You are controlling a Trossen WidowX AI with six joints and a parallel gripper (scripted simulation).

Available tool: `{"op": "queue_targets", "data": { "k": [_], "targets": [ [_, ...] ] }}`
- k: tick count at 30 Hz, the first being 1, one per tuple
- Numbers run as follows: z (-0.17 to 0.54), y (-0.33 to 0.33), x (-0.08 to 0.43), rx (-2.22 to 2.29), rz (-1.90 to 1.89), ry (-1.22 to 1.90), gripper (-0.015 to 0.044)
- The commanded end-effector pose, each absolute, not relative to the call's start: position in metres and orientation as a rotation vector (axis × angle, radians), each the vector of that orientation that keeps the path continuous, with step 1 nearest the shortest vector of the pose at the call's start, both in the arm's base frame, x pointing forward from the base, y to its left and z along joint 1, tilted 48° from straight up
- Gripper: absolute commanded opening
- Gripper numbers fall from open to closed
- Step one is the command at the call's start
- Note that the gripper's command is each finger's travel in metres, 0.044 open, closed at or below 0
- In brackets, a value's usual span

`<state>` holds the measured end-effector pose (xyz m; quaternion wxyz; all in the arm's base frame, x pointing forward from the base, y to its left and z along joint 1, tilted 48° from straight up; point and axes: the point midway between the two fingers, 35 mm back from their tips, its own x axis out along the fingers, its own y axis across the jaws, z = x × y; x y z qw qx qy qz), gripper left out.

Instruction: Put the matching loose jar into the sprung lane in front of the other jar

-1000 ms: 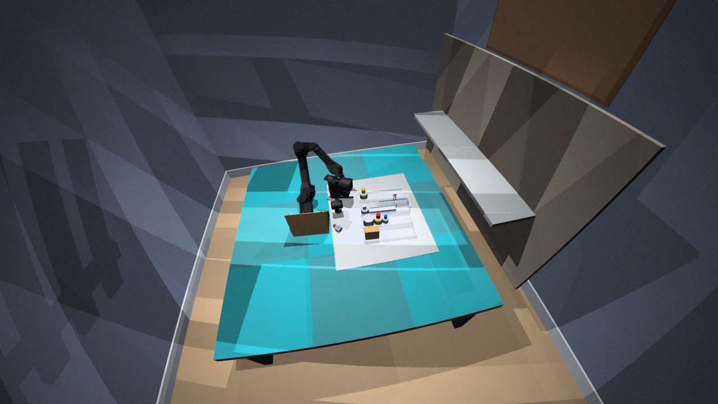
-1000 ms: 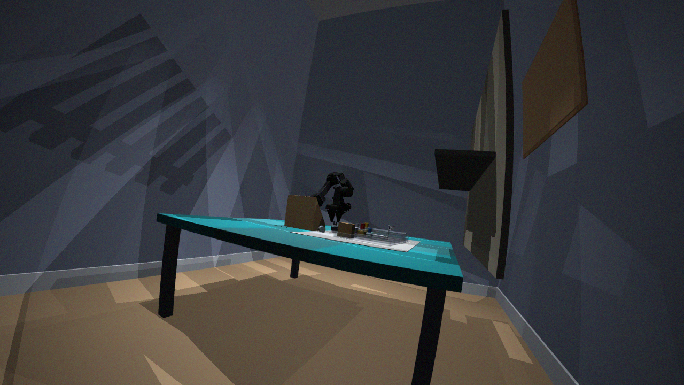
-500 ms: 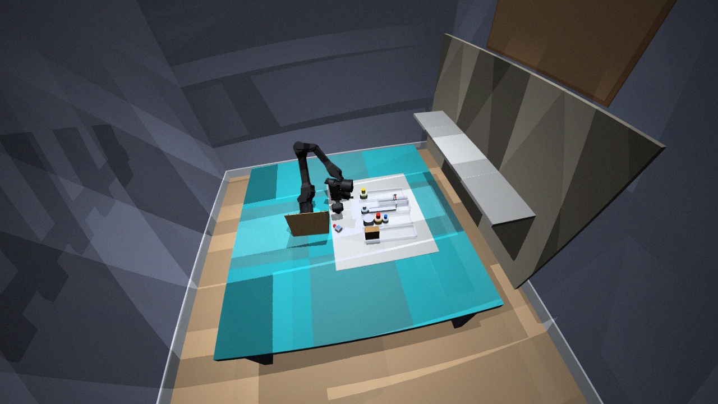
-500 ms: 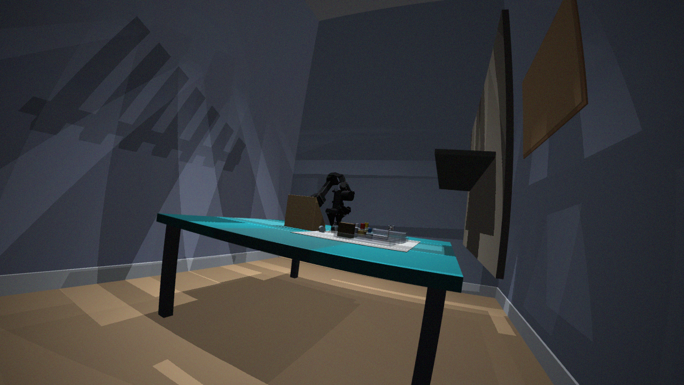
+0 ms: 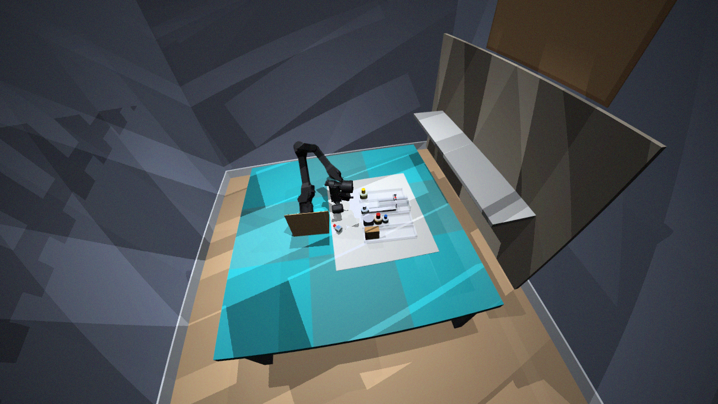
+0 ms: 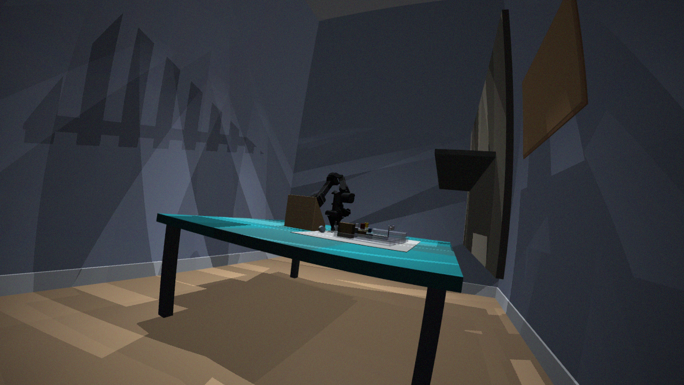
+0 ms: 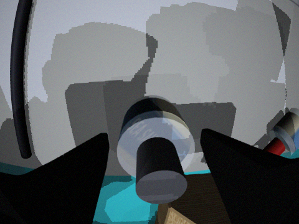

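The loose jar with a black cap and pale label [image 7: 160, 155] stands upright on the white mat [image 5: 351, 256] [image 6: 406, 247]. My gripper [image 7: 155, 138] [image 5: 337, 210] [image 6: 333, 226] is lowered around it, part-way open, with a gap showing on each side of the jar in the wrist view. The top and exterior views hide most of that jar. A dark-capped jar [image 5: 364, 210] stands at the front of the sprung lane, with the pusher parts behind it. A loose jar with a red cap and blue label [image 5: 337, 228] [image 7: 289, 127] lies on its side nearby.
Neighbouring clear lanes hold a yellow-capped jar [image 5: 363, 194], a red-capped jar [image 5: 378, 219], a small blue-capped jar [image 5: 385, 219] and a brown block [image 5: 372, 232] [image 6: 346, 230]. A tall brown box [image 5: 307, 224] [image 6: 301, 212] stands by the mat. A black rod [image 7: 18, 78] shows at left.
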<state>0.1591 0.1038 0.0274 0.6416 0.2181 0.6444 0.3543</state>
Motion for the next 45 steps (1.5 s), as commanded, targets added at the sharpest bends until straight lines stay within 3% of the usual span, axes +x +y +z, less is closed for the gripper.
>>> {"op": "queue_targets", "data": {
  "k": [1,8,14,36,45],
  "targets": [
    [0.028,0.105,0.159,0.505,0.809,1.469,0.0204],
    [0.028,0.105,0.159,0.505,0.809,1.469,0.0157],
    [0.036,0.093,0.164,0.499,0.798,1.469,0.0],
    [0.1,0.029,0.17,0.503,0.805,1.472,0.0],
    [0.082,0.032,0.208,0.519,0.78,1.483,0.0]
  ]
}}
